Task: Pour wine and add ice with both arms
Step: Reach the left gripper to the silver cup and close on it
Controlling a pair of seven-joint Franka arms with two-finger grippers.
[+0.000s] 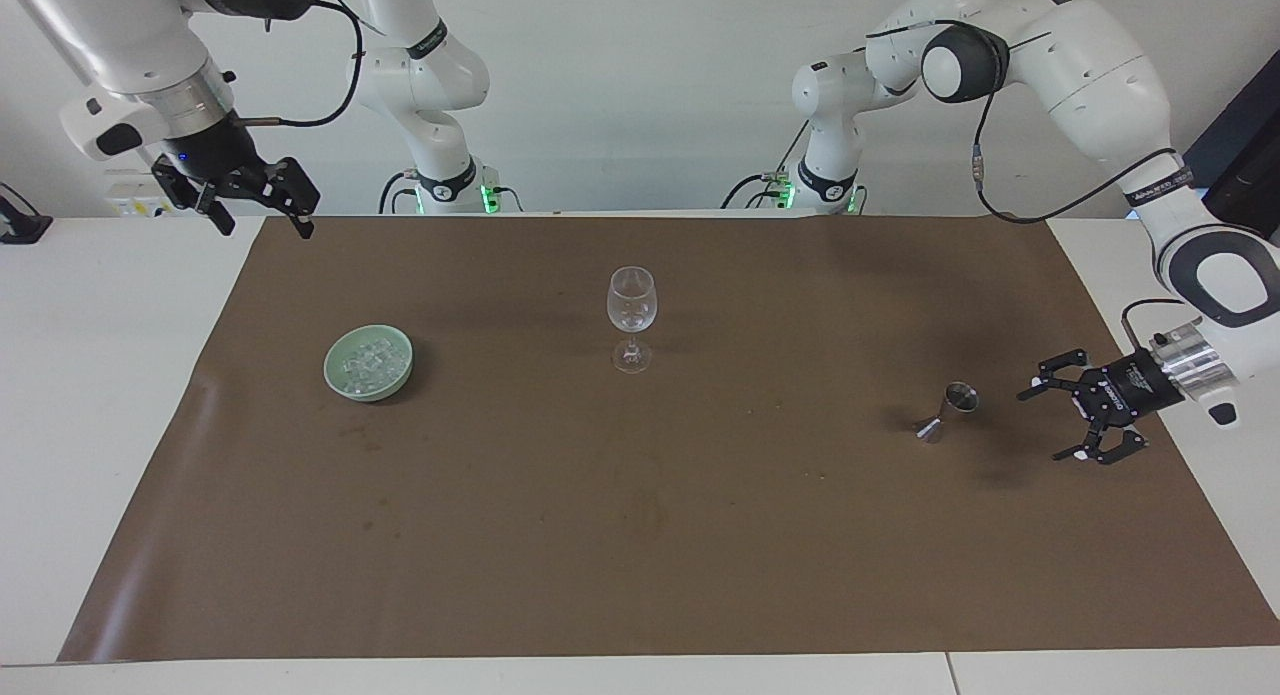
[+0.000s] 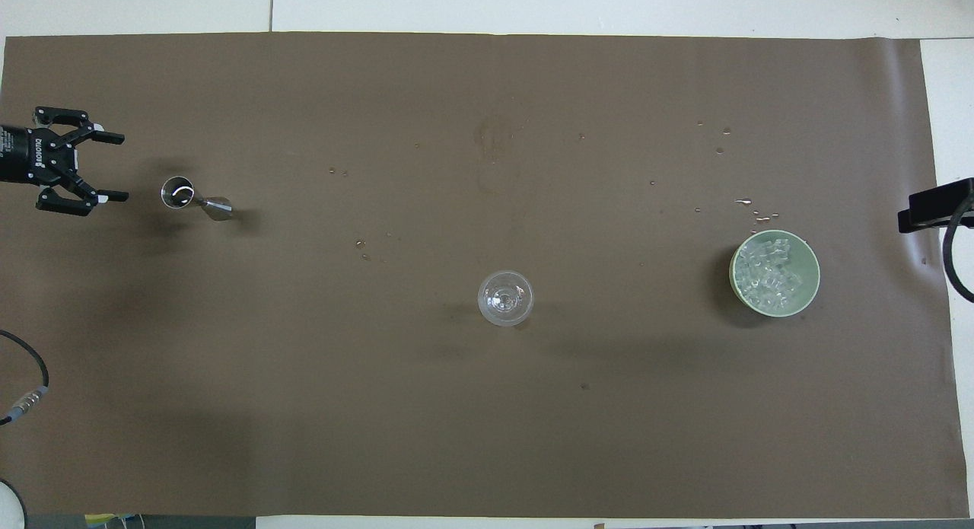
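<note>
I see white table (image 1: 110, 395) under brown mat (image 1: 640, 535). On mat: wine glass (image 1: 631, 318) upright mid-table; green bowl (image 1: 369, 362) with ice (image 2: 770, 273) toward right arm's end; metal jigger (image 1: 947, 411) toward left arm's end. Water droplets (image 2: 749, 205) on mat just beside bowl, farther from robots.

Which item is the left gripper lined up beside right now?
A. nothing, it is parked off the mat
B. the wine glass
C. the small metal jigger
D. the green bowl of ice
C: the left gripper hangs open, low over the mat, at the left arm's end, with the metal jigger just off its fingertips and not yet touched.
</note>
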